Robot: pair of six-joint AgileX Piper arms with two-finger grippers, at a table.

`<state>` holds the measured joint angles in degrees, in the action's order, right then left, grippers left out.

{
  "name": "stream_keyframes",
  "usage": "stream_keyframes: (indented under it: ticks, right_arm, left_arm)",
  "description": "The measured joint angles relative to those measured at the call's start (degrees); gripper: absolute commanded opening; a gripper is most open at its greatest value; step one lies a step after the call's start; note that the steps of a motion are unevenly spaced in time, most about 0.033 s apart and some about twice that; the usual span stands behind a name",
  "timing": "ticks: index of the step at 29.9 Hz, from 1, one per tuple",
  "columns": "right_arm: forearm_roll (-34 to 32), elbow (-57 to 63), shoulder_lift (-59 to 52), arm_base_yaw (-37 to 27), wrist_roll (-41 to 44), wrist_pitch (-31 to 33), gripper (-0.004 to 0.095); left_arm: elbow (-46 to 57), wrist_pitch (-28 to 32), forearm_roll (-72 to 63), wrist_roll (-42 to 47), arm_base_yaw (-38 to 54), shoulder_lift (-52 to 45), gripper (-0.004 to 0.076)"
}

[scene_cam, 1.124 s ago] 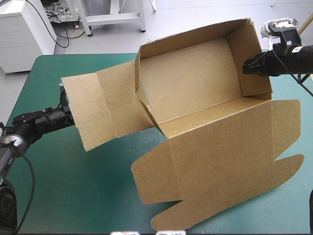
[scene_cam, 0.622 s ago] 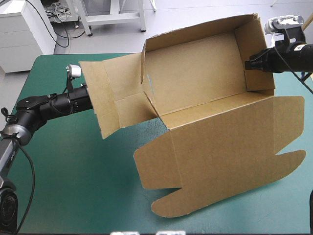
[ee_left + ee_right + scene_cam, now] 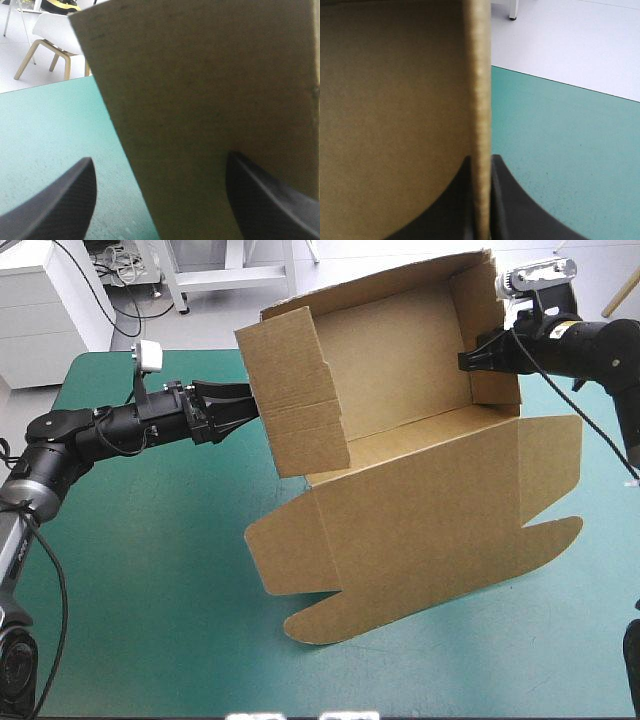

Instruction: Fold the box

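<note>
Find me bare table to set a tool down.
Biggest patch: teal-green cover near-left, bordered by the left arm, the flat lid and the near edge. Smaller one at the near-right corner. Crowded: centre and far side, around the box, left hand and right hand.

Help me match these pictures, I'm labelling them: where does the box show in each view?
High view: the box stands right of centre, walls raised, lid spread toward the near edge.
Left wrist view: the box fills the space ahead of the left gripper, fingers apart.
Right wrist view: the box's wall stands edge-on, pinched in the right gripper.
Shared landmark: the teal-green cover.
</note>
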<state>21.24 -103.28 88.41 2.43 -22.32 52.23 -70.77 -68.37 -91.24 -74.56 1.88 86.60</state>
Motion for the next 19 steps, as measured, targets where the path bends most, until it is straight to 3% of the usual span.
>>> stream_keyframes:
  ticks: [19]
  right_arm:
    - [-0.64, 0.00, 3.49, 3.55, 1.98, -5.11, -0.0019]
  left_arm:
    - [-0.50, -0.22, -1.91, -1.23, -2.29, 0.00, 0.0558]
